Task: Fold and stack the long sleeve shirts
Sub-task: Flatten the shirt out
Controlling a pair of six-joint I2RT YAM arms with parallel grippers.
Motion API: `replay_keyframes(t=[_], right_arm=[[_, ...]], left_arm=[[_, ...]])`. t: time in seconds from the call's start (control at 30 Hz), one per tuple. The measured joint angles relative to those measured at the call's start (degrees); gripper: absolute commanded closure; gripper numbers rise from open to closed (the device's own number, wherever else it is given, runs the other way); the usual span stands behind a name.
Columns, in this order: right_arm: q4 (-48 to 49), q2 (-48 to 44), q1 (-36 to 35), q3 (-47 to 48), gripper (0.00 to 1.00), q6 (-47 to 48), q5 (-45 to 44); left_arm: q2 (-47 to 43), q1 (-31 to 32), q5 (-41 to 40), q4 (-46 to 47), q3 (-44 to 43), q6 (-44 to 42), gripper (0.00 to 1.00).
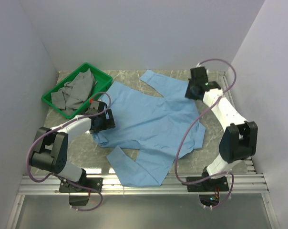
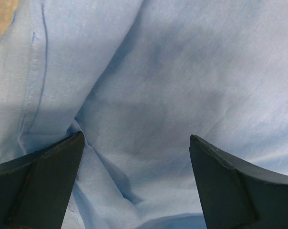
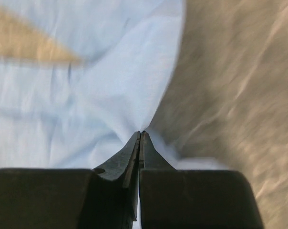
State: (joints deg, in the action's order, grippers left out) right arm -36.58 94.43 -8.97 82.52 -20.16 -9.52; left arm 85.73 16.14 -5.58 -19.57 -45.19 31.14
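A light blue long sleeve shirt point(image 1: 151, 124) lies spread on the table, one sleeve reaching to the near edge and one to the far middle. My left gripper point(image 1: 107, 120) is open over the shirt's left edge; its dark fingers point(image 2: 39, 176) straddle rumpled blue cloth point(image 2: 149, 95) without pinching it. My right gripper point(image 1: 190, 90) is at the shirt's far right edge, shut on the cloth edge point(image 3: 149, 109), which pulls into a point between the closed fingertips point(image 3: 140, 136).
A green bin point(image 1: 77, 90) with grey clothes point(image 1: 77, 93) stands at the far left, next to the left gripper. Grey walls enclose the table on three sides. An aluminium rail point(image 1: 144, 183) runs along the near edge.
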Motion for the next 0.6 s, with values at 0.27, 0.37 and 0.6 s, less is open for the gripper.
replay_keyframes(t=[0.27, 0.37, 0.6], right_arm=[[-2.86, -5.57, -1.51, -24.39, 0.63, -8.26, 2.56], [-4.9, -5.6, 1.7, -27.71, 0.37, -9.6, 4.92], [-3.08, -5.25, 4.81, -13.31, 0.32, -8.44, 5.42]], left_arm=[[-2.43, -0.2, -2.12, -2.01, 0.57, -0.15, 0.02], [-2.62, -0.2, -2.4, -2.38, 0.55, -0.44, 0.02], [-3.85, -0.2, -2.64, -2.56, 1.01, -0.59, 0.02]])
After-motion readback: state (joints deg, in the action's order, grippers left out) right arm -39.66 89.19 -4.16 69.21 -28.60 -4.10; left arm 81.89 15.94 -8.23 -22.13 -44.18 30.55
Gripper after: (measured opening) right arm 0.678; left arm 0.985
